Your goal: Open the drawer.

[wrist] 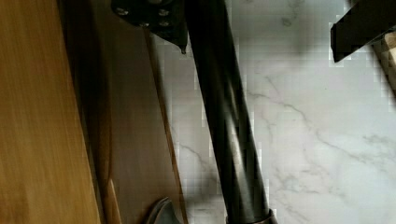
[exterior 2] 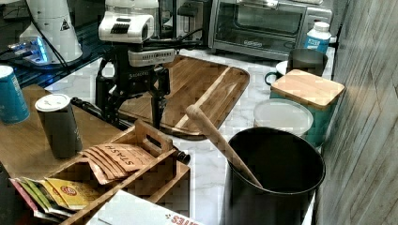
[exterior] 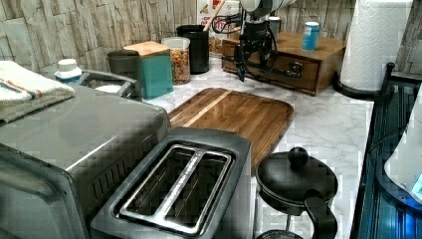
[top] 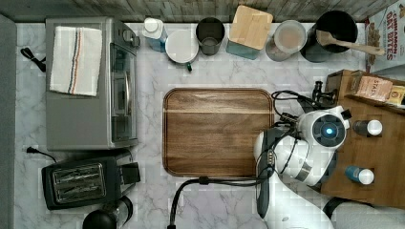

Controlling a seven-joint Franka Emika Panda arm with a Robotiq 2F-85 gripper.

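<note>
My black two-fingered gripper (exterior 2: 137, 101) hangs at the front of the medium-brown wooden drawer (exterior: 291, 69), its fingers spread apart and pointing down toward the white marble counter (top: 215, 200). In the right view one finger (exterior 2: 104, 96) stands nearer the cabinet and the other (exterior 2: 158, 101) nearer the flat wooden tray with rounded corners (exterior 2: 206, 89), which lies just beyond me. The drawer's long thin black metal bar handle (wrist: 226, 121) runs close under my wrist camera; one finger edge shows on the counter side of it, so the bar appears to sit between my fingers, though I hold nothing yet.

The drawer looks shut or nearly so, its face flush with the cabinet body in the left view. I judge the bar to be stiff and smooth, likely a bit slippery, so I would close firmly around its middle span, away from the brackets, to keep the pull even. The wooden box should slide with some friction; the cabinet, carrying a grey tumbler (exterior 2: 58, 124) and a teal can (exterior 2: 10, 96) on top behind me, may shift if I jerk, so a steady straight pull toward the tray seems right.
</note>
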